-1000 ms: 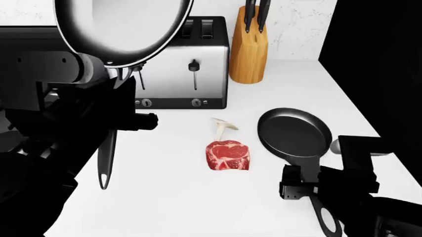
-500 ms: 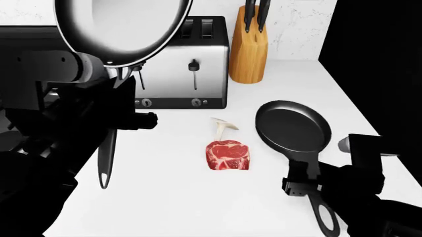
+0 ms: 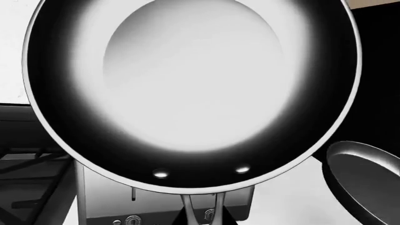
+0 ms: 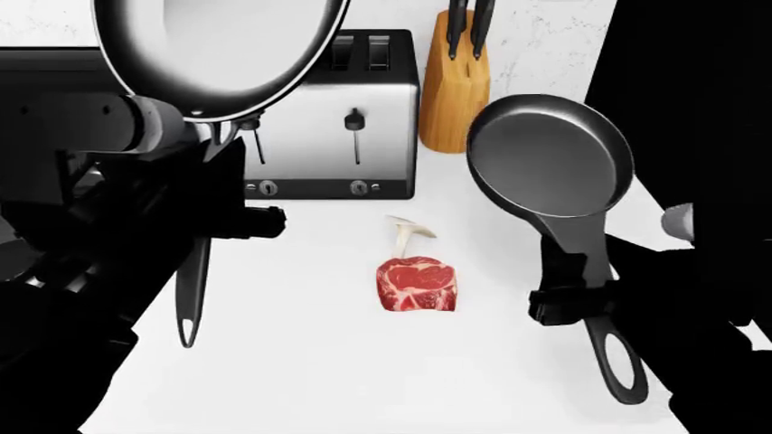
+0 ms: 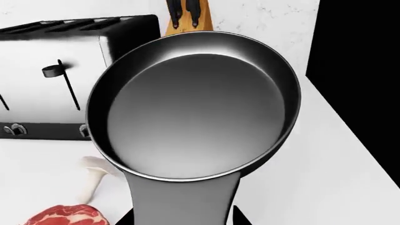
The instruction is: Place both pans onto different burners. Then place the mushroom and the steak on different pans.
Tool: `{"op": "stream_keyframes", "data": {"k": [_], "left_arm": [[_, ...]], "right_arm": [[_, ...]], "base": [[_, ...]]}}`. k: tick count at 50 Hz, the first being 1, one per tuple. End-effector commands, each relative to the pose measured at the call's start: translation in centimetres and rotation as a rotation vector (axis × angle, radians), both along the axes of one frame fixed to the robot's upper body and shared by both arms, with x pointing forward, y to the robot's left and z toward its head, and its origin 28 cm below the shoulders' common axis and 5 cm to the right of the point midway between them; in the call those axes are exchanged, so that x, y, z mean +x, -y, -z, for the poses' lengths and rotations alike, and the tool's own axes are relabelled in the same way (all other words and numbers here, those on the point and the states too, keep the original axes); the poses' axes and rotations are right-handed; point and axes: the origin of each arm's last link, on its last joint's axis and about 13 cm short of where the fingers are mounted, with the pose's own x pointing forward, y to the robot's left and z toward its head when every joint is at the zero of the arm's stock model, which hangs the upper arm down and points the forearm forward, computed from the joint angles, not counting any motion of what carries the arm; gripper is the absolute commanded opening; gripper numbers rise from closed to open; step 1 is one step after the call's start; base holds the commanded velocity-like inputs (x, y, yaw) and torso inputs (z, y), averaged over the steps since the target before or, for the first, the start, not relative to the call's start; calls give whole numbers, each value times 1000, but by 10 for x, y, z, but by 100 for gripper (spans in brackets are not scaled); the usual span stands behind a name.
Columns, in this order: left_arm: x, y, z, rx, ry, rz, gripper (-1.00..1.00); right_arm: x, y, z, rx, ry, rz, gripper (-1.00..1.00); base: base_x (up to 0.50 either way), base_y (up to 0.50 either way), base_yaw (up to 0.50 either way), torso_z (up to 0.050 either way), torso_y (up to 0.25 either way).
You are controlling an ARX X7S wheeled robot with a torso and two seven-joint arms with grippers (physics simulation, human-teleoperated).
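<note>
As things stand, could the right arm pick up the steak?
Probably not: the right gripper is already clamped on the handle of the smaller pan, lifted off the counter. The steak lies uncovered on the counter just to its left, beside the mushroom, but the gripper is occupied.

You are looking at a white surface (image 4: 314, 362) filling the lower frame. A steel toaster (image 4: 332, 117) is standing at upper centre, a wooden knife block (image 4: 455, 90) just right of it, both backing onto a pale speckled wall (image 4: 537, 45). Darkness is filling the right edge.
</note>
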Motion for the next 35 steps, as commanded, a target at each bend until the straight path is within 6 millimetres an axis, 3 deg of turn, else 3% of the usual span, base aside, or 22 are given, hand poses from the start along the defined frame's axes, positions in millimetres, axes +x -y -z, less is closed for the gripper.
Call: {"op": "stream_keyframes", "data": {"k": [1, 18, 35], "left_arm": [[-2, -5, -5, -1, 36, -36, -100], [-5, -8, 3, 14, 15, -44, -100], [-5, -11, 8, -4, 8, -48, -100]], "right_arm": [[-11, -1, -32, -48, 185, -19, -100], [-28, -7, -66, -108, 330, -55, -100], [-34, -7, -76, -58, 366, -43, -100]], "base": [[0, 0, 0, 0, 0], [0, 0, 0, 1, 3], [0, 0, 0, 1, 3]]}}
